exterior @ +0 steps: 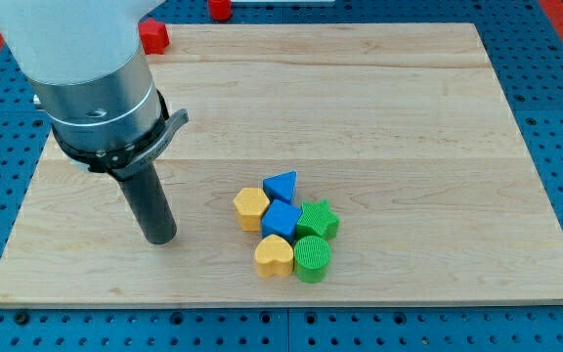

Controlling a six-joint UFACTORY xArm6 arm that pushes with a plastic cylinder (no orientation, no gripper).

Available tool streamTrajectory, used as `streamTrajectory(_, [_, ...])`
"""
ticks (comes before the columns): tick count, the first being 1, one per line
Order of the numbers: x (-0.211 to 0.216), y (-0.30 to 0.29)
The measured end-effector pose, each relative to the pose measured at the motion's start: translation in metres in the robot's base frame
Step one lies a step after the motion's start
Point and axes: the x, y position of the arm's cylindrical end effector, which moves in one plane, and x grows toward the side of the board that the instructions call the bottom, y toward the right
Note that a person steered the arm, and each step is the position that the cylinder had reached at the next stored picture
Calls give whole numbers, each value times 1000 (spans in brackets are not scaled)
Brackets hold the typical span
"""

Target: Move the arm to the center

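Rod and tip are the task's own thing here, since the job is only to bring the arm to the middle of the desk (409, 88). My tip (160, 240) rests on the wood in the view's lower left, well apart from the cluster of blocks to its right. There is no pincer on this arm, so nothing opens, closes or grips; the rod simply slides.

As a judgement, the rod looks stiff and will not flex, and it has nothing to take hold of. The blocks look light and hard, likely to skid on the smooth wood at the lightest nudge, so contact with them is the main risk.

The cluster sits just below the board's middle: a yellow hexagon block (250, 207), a blue triangle block (281, 185), a blue cube block (282, 218), a green star block (318, 219), a yellow heart block (274, 255) and a green cylinder block (313, 258), all touching or nearly so. Two red blocks lie at the view's top, one (153, 36) at the board's upper edge and another (220, 9) beyond it.

Open wood stretches above the cluster and across the whole upper half. A path up and to the right from the tip seems free, passing above the blue triangle. The desk's left and bottom edges are near the tip, so room lies rightward.
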Motion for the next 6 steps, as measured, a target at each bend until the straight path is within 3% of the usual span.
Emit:
streamTrajectory(2, [-25, 2])
streamTrajectory(3, [-56, -18])
streamTrajectory(4, [-123, -27])
streamTrajectory(5, [-155, 58])
streamTrajectory(6, [-165, 193])
